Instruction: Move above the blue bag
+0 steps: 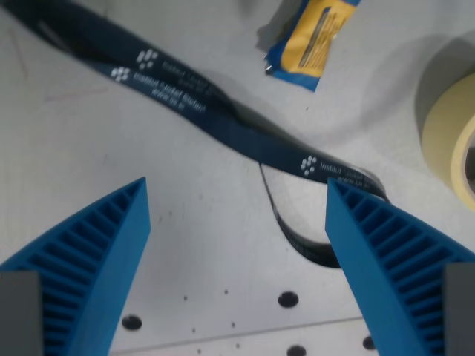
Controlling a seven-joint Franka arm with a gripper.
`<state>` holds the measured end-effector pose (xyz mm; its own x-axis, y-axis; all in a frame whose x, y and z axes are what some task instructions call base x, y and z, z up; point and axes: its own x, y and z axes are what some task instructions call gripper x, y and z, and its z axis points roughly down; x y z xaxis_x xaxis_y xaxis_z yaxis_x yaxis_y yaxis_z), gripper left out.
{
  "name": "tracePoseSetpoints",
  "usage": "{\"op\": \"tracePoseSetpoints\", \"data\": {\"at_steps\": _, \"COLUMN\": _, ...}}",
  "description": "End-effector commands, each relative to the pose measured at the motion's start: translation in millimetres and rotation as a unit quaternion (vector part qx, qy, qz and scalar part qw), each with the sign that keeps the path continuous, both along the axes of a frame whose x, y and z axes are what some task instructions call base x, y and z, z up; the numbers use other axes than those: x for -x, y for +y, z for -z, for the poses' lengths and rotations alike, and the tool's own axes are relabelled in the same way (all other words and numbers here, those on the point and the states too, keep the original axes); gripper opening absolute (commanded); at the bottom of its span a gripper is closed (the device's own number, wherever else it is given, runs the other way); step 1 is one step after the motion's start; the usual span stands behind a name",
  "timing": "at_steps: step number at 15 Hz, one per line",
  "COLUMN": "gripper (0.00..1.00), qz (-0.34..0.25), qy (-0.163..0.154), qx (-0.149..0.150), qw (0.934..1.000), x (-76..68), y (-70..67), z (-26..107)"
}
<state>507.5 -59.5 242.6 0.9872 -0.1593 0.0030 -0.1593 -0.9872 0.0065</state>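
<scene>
My gripper (237,196) hung spread wide and empty, over a dark lanyard (215,119), blue bag (308,41) at top, tape roll (449,133) at the wrist view's right

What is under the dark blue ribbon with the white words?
Under the dark blue ribbon is the grey table. The ribbon loops over itself near the gripper's right finger, which hides the loop's end.

We see a dark navy lanyard (223,119) with white printed lettering running diagonally across the pale table (89,141), looping near the wrist view's right. A roll of cream masking tape (449,133) sits at the right edge.
</scene>
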Motion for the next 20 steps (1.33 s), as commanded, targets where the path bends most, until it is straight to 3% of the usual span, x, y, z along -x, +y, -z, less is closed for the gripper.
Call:
{"op": "tracePoseSetpoints", "data": {"at_steps": 1, "gripper": 1.00, "qz": 0.083, "qy": 0.007, "qx": -0.003, "qw": 0.9965, "x": -13.8, "y": -7.8, "z": 4.7}}
{"op": "tracePoseSetpoints", "data": {"at_steps": 20, "gripper": 1.00, "qz": 0.231, "qy": -0.004, "qx": -0.006, "qw": 0.9729, "x": -57.9, "y": -59.0, "z": 66.8}}
